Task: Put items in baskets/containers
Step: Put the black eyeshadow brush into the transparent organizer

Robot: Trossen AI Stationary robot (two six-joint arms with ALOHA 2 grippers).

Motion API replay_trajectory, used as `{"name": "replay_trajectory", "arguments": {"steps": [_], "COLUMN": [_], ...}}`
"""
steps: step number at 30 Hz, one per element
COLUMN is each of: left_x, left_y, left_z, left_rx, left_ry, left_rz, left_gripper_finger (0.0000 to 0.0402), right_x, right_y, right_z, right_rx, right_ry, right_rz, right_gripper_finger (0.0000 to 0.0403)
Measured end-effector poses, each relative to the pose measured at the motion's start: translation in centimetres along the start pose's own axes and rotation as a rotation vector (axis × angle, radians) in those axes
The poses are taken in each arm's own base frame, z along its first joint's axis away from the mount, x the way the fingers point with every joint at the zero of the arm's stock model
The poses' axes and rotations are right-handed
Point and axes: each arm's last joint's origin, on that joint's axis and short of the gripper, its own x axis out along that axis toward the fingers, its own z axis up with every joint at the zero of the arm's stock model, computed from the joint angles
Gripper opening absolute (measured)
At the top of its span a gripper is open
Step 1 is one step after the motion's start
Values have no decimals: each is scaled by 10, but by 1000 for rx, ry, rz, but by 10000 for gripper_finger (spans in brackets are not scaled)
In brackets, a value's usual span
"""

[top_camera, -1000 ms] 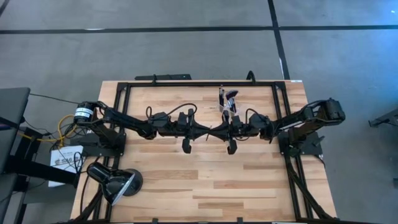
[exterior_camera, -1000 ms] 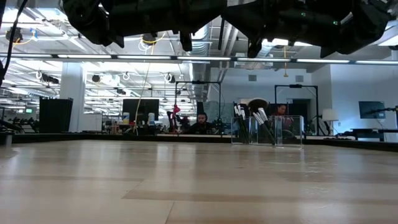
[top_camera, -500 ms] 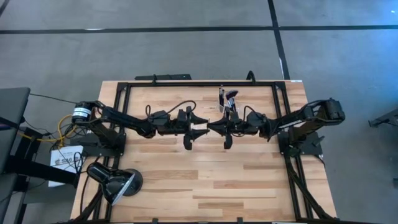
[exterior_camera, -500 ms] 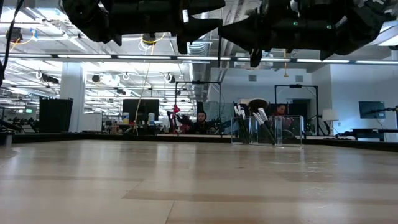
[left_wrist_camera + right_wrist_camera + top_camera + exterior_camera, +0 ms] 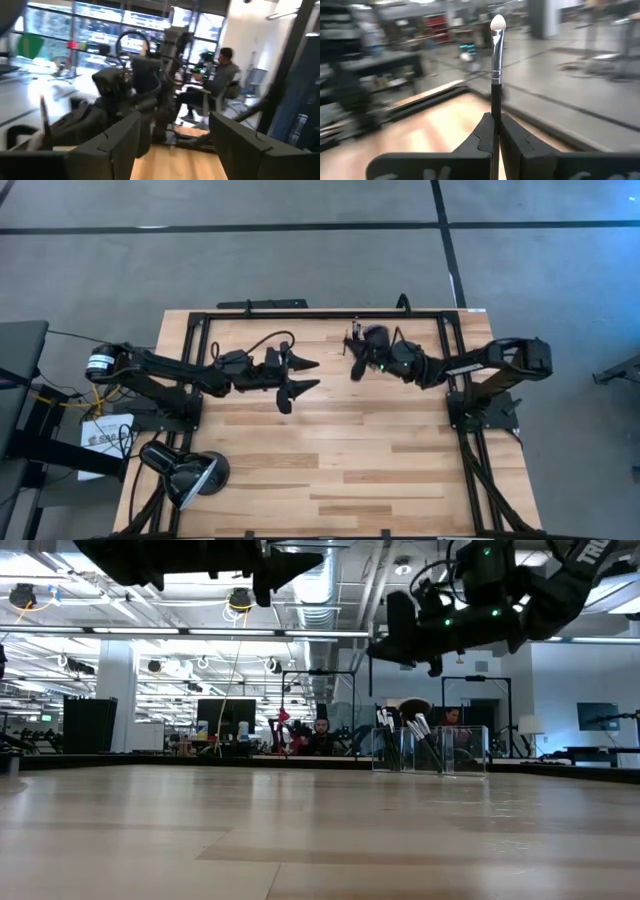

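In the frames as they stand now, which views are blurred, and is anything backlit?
Right wrist view: background smeared, but the brush in the right pincer stays sharp. Left wrist view: background soft, but the left pincer stays sharp. Low view: ceiling lights leave both arms as silhouettes; the clear holder reads clearly. High view: evenly lit, sharp.

L hand (image 5: 306,375) open, R hand (image 5: 495,134) clamped.

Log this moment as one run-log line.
left gripper: open, empty | right gripper: shut on brush, near clear holder
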Motion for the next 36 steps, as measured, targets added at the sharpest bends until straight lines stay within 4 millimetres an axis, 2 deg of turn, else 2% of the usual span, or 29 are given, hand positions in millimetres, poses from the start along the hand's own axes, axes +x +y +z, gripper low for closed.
{"name": "replay_trajectory", "arguments": {"steps": [3,7,16,22,36], "left_x": [-1,-1,-1,-1,-1], "left_y": [1,1,1,1,0], "left_z": [-1,-1,0,0,1], "left_rx": [1,2,-1,-3,-4], "left_ry": [-7,-6,-17,-23,-28], "left_rz": [32,32,31,30,25], "left_gripper_finger": [227,218,214,214,213], "right_x": [4,6,6,6,19], "right_y": [-18,-34,-44,-48,-51], "right_z": [0,-4,-8,-11,-47], "right_rx": [-19,7,-45,-43,11], "right_ry": [9,56,103,129,221], "right_rz": [-129,-200,-307,-297,-294], "right_gripper_finger": [1,1,1,1,17]}}
